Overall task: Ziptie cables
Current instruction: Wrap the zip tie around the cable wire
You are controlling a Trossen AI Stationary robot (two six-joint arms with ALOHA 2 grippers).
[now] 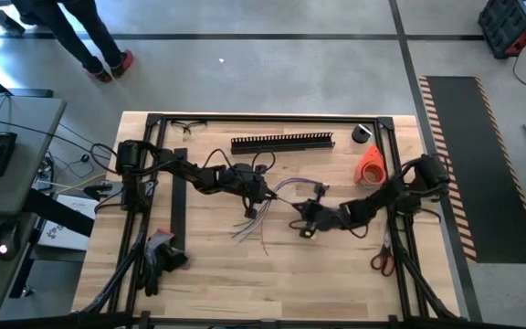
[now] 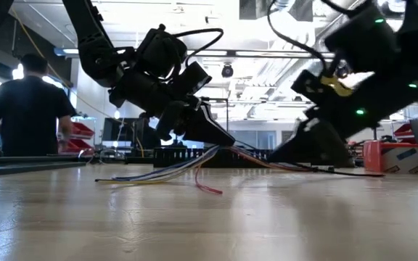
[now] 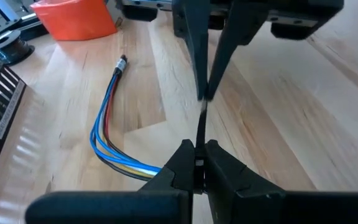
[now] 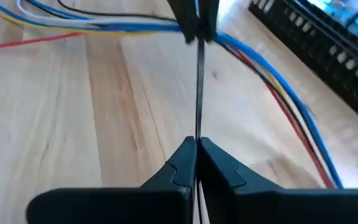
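Note:
The cables (image 1: pixel 247 226) are a loose bunch of blue, yellow, white and red wires lying on the table mid-field, also seen as cables (image 3: pixel 104 140) and cables (image 4: pixel 272 81). A thin straight dark strand (image 4: pixel 199 87) spans between my two grippers. My left gripper (image 1: pixel 261 192) is shut on one end of it, right beside the bunch. My right gripper (image 1: pixel 303 217) is shut on the other end, a little nearer the table's right and near edges. In the low view the left gripper (image 2: pixel 220 139) slants down onto the wires. My left gripper pinches the dark strand's end (image 3: pixel 201 144) between its two fingertips, slanting down from the table's left. The strand runs straight on from the tips to the other gripper. The cables pass close by these fingers (image 4: pixel 194 25); whether they touch, I cannot tell. My right gripper pinches the strand's other end (image 4: pixel 198 134) between its fingertips, coming low from the table's right. The strand leaves the tips in line with the fingers, straight and clear of the wood.
A long black slotted strip (image 1: pixel 281 143) lies along the far edge and another black strip (image 1: pixel 178 206) on the left. An orange object (image 1: pixel 370 164), a small roll (image 1: pixel 363 133) and red-handled scissors (image 1: pixel 382 262) lie on the right. A person (image 2: pixel 27 109) stands beyond the table.

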